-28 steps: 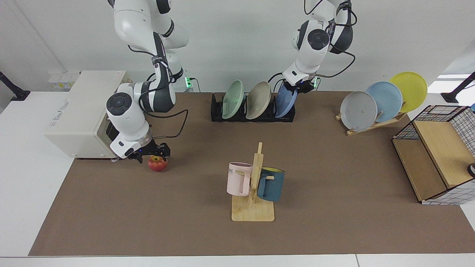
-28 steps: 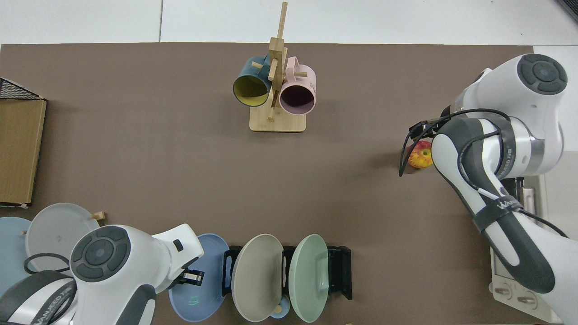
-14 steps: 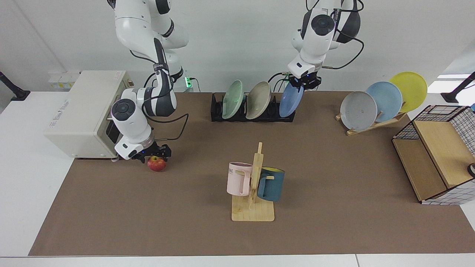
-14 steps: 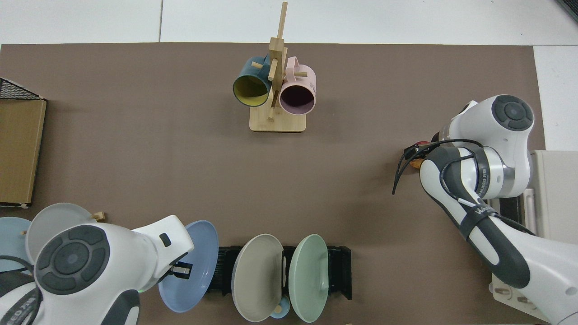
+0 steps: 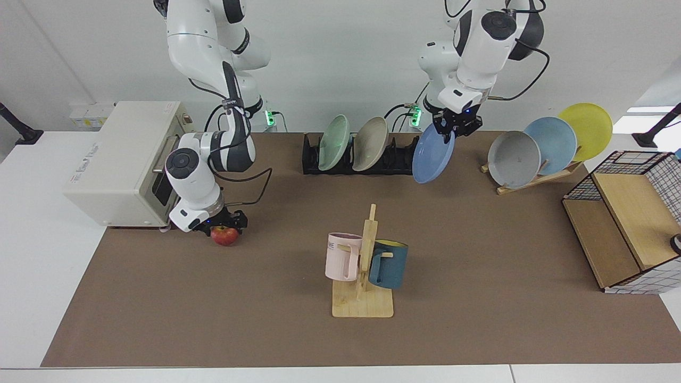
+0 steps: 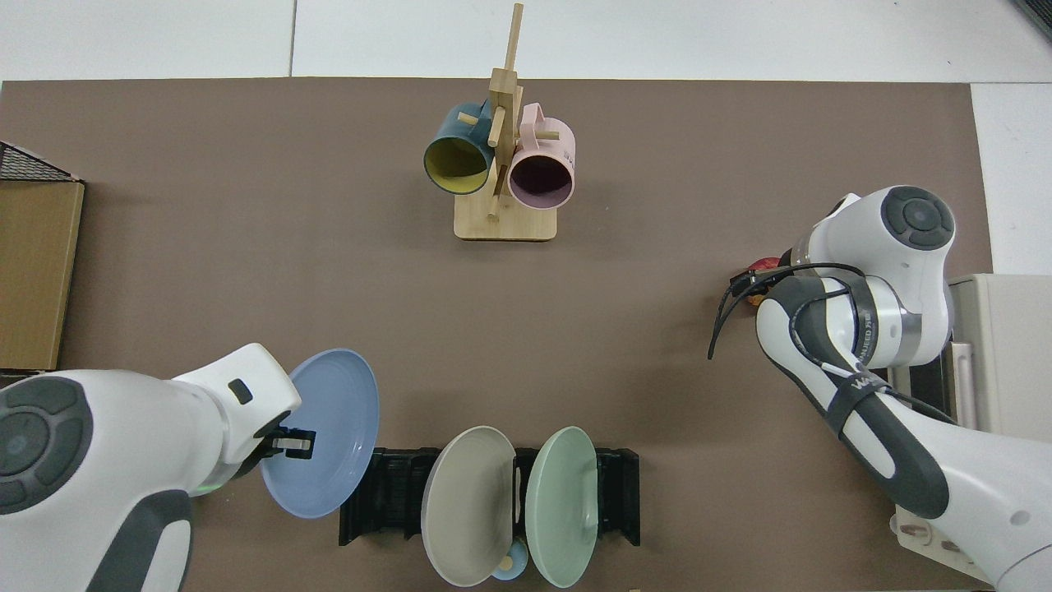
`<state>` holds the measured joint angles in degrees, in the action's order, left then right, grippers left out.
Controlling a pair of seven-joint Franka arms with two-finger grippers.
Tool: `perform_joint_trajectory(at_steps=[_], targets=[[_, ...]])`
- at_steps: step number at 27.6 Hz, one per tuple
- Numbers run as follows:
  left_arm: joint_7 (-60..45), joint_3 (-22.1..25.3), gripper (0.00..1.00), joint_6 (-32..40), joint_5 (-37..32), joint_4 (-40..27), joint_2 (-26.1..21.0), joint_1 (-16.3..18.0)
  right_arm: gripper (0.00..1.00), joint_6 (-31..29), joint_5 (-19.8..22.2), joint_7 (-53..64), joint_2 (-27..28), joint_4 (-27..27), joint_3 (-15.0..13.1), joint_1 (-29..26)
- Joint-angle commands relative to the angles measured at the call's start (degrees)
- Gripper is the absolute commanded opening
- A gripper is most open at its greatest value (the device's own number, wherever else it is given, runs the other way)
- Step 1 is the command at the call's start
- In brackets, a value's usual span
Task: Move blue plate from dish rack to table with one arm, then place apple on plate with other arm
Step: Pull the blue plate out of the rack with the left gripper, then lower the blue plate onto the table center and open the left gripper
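**Plate out of rack, hanging over table**

The left gripper [image 5: 452, 126] is pinching the blue plate [image 5: 433, 157] by its upper rim, so the plate is hanging tilted, outside the dish rack [image 5: 362, 159] and above the table [image 5: 479, 255].

The right gripper [image 5: 223, 223] is sitting low over the apple [image 5: 224, 235], which is resting on the table; whether its fingers are gripping cannot be told.

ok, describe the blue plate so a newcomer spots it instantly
Find the black dish rack at the table's back edge. Just beside its end, the left gripper holds the blue plate tilted in the air, the only plate not resting in a stand.
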<state>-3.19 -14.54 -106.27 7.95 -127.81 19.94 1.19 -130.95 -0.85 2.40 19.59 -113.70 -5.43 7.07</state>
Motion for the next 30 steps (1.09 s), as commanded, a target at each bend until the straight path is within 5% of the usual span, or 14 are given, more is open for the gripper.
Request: perform_joint_trajectory(at_steps=[1, 6, 10, 15, 25, 28, 30], targets=[[3.79, 2.5, 0.0, -2.1, 7.67, 5.9, -9.47, 0.04, 1.0, -1.67, 0.5, -0.2, -0.08, -1.08, 0.42, -0.56], [5.56, 3.56, 0.0, -8.33, 17.25, 6.26, -14.83, 0.04, 0.95, -1.67, 0.5, -0.03, -0.08, -1.26, 0.42, -0.56], [8.62, 3.47, 0.0, -10.88, 22.71, 6.61, -19.4, -0.13, 0.5, -1.67, 0.5, 0.76, -0.08, -1.43, 0.5, -0.91], [14.34, 3.56, 0.0, -13.78, 30.7, 6.61, -23.89, 0.04, 0.18, -0.89, 0.5, 3.05, -0.17, -1.35, 0.42, -0.91], [20.68, 2.15, 0.0, -18.18, 34.76, 6.17, -27.32, -1.19, 0.14, 1.66, 0.42, 2.79, -0.69, 0.14, 0.42, -0.48], [20.41, 1.62, 0.08, -19.85, 35.11, 6.17, -27.58, -1.45, 0.13, 2.72, 0.41, 2.7, -1.04, 1.02, 0.51, -0.39], [19.28, 1.27, 0.24, -21.34, 35.47, 6.09, -27.59, -2.15, 0.12, 3.77, 0.41, 2.7, -1.4, 1.46, 0.51, -0.21]])
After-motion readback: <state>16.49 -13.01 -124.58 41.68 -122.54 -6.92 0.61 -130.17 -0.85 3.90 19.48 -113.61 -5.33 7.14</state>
